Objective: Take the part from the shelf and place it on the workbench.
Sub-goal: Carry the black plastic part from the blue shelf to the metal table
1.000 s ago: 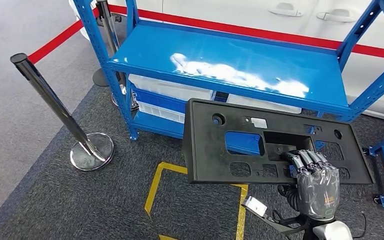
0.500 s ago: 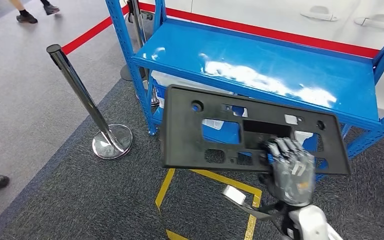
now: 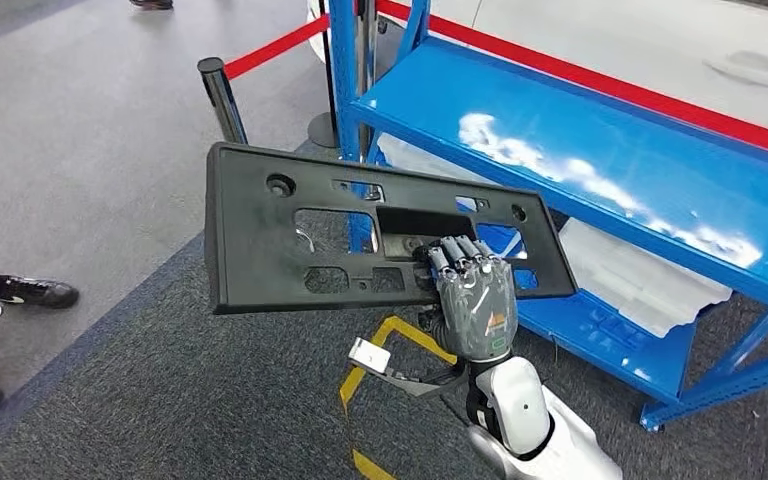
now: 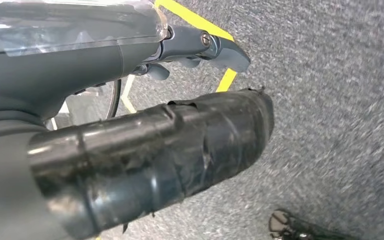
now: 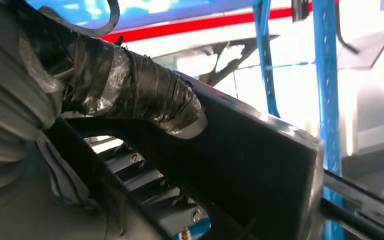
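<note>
The part (image 3: 260, 240) is a long black plastic panel with several cut-outs, held flat in the air in front of the blue shelf (image 3: 600, 130). My right hand (image 3: 472, 300) grips it near its right end, fingers hooked through a rectangular opening. In the right wrist view the taped thumb (image 5: 145, 95) presses on the part's (image 5: 260, 165) edge. My left hand (image 4: 180, 115) hangs over the grey carpet with nothing in it, thumb and fingers apart.
A chrome stanchion (image 3: 222, 95) with red tape stands left of the shelf. White bins (image 3: 640, 275) lie on the lower shelf. Yellow floor marking (image 3: 385, 335) runs under the part. A person's shoe (image 3: 35, 292) is at the left edge.
The whole view has swung left, so shelf and stanchion sit further right and higher. The part stays in my right hand, carried left and away from the shelf front.
</note>
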You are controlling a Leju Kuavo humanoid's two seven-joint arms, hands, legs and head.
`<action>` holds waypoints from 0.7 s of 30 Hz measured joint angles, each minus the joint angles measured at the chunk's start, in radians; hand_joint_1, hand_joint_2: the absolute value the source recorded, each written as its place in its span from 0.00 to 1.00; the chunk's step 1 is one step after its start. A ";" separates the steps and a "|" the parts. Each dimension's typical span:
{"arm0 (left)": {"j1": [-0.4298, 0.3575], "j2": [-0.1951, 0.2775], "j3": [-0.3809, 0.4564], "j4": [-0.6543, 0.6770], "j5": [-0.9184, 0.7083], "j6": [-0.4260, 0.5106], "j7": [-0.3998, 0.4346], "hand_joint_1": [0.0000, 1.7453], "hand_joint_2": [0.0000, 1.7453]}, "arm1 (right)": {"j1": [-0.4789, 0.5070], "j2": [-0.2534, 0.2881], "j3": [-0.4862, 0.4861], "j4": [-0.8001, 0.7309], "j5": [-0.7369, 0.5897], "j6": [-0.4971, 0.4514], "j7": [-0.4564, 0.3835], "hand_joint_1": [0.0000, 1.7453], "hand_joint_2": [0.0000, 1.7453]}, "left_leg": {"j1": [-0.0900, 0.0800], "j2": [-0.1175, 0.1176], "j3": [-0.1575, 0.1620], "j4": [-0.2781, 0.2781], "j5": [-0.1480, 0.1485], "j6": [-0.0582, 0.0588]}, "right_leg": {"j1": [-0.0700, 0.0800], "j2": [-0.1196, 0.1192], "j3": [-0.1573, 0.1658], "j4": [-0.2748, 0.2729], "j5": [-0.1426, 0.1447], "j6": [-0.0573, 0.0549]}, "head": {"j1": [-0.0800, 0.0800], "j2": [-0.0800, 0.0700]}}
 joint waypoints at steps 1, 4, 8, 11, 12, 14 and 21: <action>-0.001 0.002 0.000 0.000 -0.001 0.000 -0.002 0.00 0.00 | 0.001 0.000 0.001 0.004 0.000 0.000 0.000 1.00 1.00 | -0.001 -0.012 -0.001 0.001 0.000 0.001 | 0.001 0.009 -0.029 0.058 -0.020 -0.001 | 0.000 0.000; -0.001 0.003 0.000 0.000 -0.004 -0.001 -0.006 0.00 0.00 | 0.003 0.000 0.002 0.013 -0.001 0.000 0.002 1.00 1.00 | -0.005 -0.052 -0.004 0.011 -0.001 0.001 | 0.003 0.023 -0.026 0.036 0.032 -0.009 | 0.000 0.000; -0.002 0.006 0.000 0.000 -0.009 -0.007 -0.008 0.00 0.00 | 0.001 0.000 0.003 0.019 0.001 -0.001 0.002 1.00 1.00 | -0.003 -0.100 -0.017 0.027 -0.006 -0.011 | 0.004 0.094 0.057 -0.160 0.112 -0.022 | -0.001 0.000; 0.006 0.010 0.000 0.000 -0.010 -0.011 -0.003 0.00 0.00 | -0.002 0.005 0.005 0.021 0.002 -0.001 0.003 1.00 1.00 | 0.002 -0.116 -0.030 0.030 -0.004 -0.029 | 0.004 0.071 0.065 -0.177 0.113 -0.027 | -0.001 0.000; 0.008 0.012 0.001 0.000 -0.010 -0.011 -0.001 0.00 0.00 | -0.003 0.008 0.005 0.021 0.002 -0.001 0.003 1.00 1.00 | 0.000 -0.096 -0.036 0.042 -0.012 -0.036 | 0.001 0.059 0.070 -0.183 0.116 -0.031 | -0.004 0.000; 0.006 0.015 0.001 0.000 -0.010 -0.011 0.001 0.00 0.00 | -0.004 0.012 0.005 0.021 0.003 -0.001 0.004 1.00 1.00 | 0.000 -0.030 -0.074 0.122 -0.058 -0.049 | -0.001 0.030 0.078 -0.191 0.118 -0.038 | -0.008 0.000; 0.004 0.022 0.001 0.000 -0.010 -0.011 0.006 0.00 0.00 | 0.000 0.013 0.006 0.027 0.004 -0.001 0.003 1.00 1.00 | 0.011 0.055 -0.067 0.115 -0.024 -0.068 | 0.001 -0.066 0.090 -0.190 0.104 -0.030 | -0.010 0.000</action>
